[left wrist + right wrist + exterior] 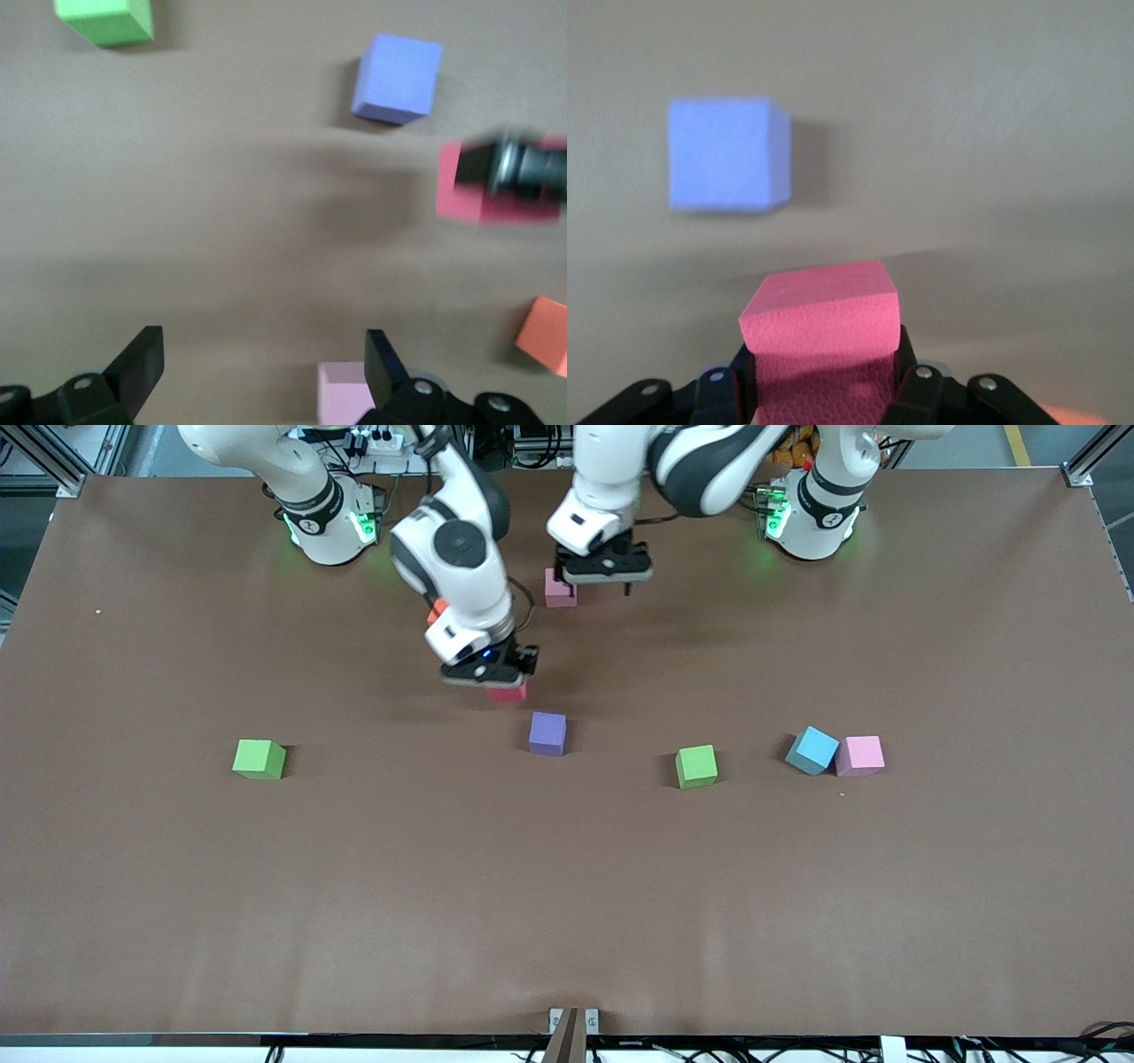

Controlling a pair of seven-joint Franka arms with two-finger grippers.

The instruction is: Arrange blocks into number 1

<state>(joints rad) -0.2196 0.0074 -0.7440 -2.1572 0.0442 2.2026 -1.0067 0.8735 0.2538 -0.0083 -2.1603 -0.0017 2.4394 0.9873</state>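
Note:
My right gripper (pixel 500 682) is shut on a red block (pixel 512 693), held low over bare table close to a purple block (pixel 547 732). In the right wrist view the red block (pixel 819 319) fills the gap between the fingers (pixel 917 390), with the purple block (pixel 726 155) ahead. My left gripper (pixel 602 584) hangs open and empty over the table beside a pink block (pixel 560 589). The left wrist view shows its open gripper (pixel 263 345), the pink block (pixel 345 394), the red block (pixel 496 199) and an orange block (pixel 545 335).
A row nearer the front camera holds a green block (pixel 259 759), a second green block (pixel 696 767), then a blue block (pixel 811 750) touching a pink one (pixel 859 755). The orange block (pixel 436 611) is mostly hidden by the right arm.

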